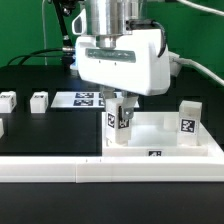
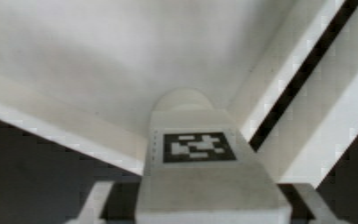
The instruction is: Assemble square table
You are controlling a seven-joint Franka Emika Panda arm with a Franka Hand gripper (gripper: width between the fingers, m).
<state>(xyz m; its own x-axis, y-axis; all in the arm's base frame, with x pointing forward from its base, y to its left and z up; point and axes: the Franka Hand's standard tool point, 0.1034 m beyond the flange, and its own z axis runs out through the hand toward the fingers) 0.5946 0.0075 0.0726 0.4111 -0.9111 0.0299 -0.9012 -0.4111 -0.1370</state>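
Note:
The square table top lies white at the exterior view's right, with a raised rim. One tagged leg stands upright at its near right corner. My gripper is shut on another tagged white leg and holds it upright over the top's near-left corner. In the wrist view this leg fills the middle between my fingers, its tip over the top's white surface. Two more loose legs sit on the black table at the left.
The marker board lies flat behind my gripper. A long white border rail runs along the front edge. A cable hangs at the back right.

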